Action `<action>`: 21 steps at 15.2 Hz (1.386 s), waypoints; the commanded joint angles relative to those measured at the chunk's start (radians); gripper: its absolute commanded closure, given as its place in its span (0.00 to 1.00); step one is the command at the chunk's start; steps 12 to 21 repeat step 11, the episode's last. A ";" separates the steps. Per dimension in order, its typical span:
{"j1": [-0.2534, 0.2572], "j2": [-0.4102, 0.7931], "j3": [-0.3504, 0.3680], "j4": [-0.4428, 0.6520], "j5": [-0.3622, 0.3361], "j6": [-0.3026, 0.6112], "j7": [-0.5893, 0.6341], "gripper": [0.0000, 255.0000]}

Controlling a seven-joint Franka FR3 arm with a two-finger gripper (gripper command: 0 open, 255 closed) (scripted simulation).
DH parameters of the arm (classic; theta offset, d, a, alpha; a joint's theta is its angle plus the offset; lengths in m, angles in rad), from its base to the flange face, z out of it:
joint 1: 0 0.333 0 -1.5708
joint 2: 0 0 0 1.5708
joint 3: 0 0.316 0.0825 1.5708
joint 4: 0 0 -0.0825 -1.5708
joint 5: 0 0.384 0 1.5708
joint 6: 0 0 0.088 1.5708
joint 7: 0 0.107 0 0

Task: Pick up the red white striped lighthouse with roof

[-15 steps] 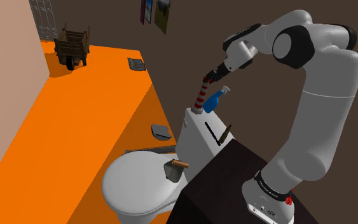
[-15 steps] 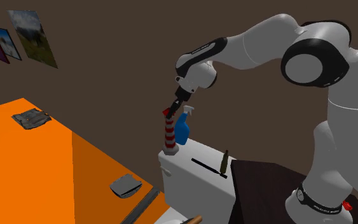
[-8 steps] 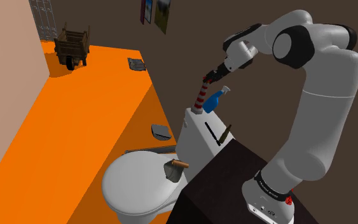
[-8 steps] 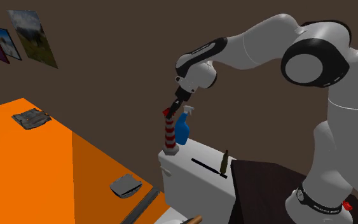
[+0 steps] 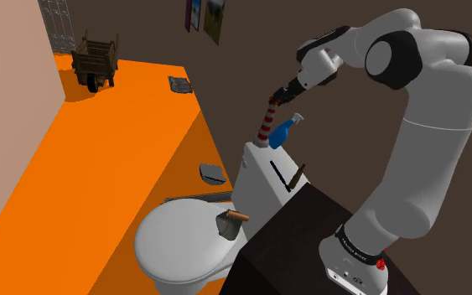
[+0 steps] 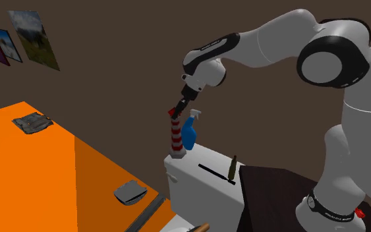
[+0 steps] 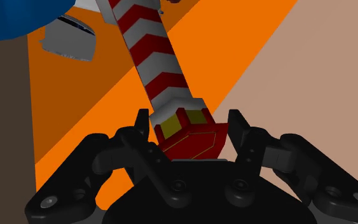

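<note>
Grip is on! The gripper (image 7: 189, 121) sits on the lighthouse (image 7: 152, 57), and the fingers (image 7: 143, 129) pinch its dark red roof from both sides, one against each flank. The yellow windows show just ahead of the tips. Beyond the fingers the red and white striped tower runs straight away from the hand, toward the orange floor (image 7: 88, 95).

In the shoulder view the gripper (image 5: 274, 97) reaches in at a slant from above. The lighthouse (image 5: 264, 127) hangs below the fingers, close to upright, with its foot at the top of the white toilet tank (image 5: 257, 172). Whether the foot touches the lid or clears it by a hair, I cannot tell. Just beside the tower, on the arm's side of the fingers, stands a blue spray bottle (image 5: 282, 134), near the stripes but apart from the fingers.

The second exterior view agrees: gripper (image 6: 176, 110) on the roof, lighthouse (image 6: 174, 138) under it, spray bottle (image 6: 189, 134) right next to it on the tank (image 6: 194, 188). Further from the fingers, toward the stand, a thin black stick (image 6: 215, 173) lies on the tank lid. A small dark bottle (image 6: 232, 167) stands at its far end. Well below the fingers, a grey lump (image 6: 130, 192) lies on the floor (image 6: 32, 178).
</note>
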 commanded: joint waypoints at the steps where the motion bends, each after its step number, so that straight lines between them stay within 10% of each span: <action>1: 0.004 -0.015 -0.008 0.007 -0.020 -0.012 0.019 1.00; 21: 0.022 -0.070 -0.033 0.044 -0.098 -0.062 0.099 1.00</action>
